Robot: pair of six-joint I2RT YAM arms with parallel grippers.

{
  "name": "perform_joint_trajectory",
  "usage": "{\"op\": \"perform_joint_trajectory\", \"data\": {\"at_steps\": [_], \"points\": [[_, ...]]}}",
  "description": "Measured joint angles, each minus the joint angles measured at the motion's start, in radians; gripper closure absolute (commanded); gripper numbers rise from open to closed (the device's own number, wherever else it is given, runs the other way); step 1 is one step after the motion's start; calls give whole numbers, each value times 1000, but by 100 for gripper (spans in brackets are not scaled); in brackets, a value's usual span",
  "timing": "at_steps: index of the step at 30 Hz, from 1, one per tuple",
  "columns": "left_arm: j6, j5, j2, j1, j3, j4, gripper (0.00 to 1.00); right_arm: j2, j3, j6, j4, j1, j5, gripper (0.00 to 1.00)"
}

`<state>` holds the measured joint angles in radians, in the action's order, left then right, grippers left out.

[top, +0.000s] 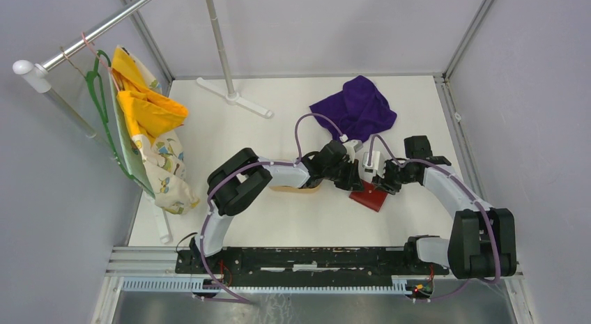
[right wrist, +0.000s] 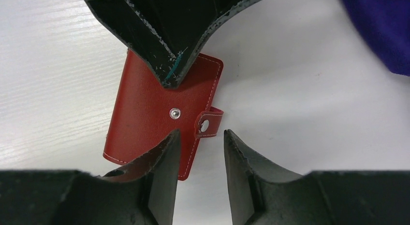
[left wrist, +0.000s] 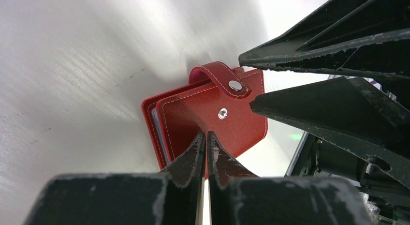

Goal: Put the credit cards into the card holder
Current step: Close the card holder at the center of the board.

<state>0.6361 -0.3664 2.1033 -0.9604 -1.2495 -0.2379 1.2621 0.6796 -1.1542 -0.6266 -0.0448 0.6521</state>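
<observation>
left tool, tips pressed together, is pressing on the folded card holder lying on the surface at 6 o'clock of the purple cloth; right tool is hovering spread at its unsnapped tab, likely the tab-handling step, next needing a clean tab pinch.

Red card holder, purple cloth

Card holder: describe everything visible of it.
The card holder is red, leather-like, white-stitched, folded nearly shut and lying on the white table. Its snap tab is unfastened, beside the cover's stud. Pale edges show inside. The left gripper, jaws shut, meets its cover; the right gripper, jaws open, straddles the tab edge.
</observation>
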Motion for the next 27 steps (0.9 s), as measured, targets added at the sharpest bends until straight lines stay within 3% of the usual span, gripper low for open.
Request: {"op": "perform_joint_trajectory", "data": {"at_steps": [9, 22, 27], "points": [[1, 0, 0, 0, 0, -1, 90, 0, -2, 43, 43, -23, -7, 61], [2, -1, 2, 0, 1, -4, 91, 15, -2, 84, 66, -49, -53, 100], [3, -1, 2, 0, 1, -5, 91, 15, -2, 117, 66, -49, -55, 100]]}}
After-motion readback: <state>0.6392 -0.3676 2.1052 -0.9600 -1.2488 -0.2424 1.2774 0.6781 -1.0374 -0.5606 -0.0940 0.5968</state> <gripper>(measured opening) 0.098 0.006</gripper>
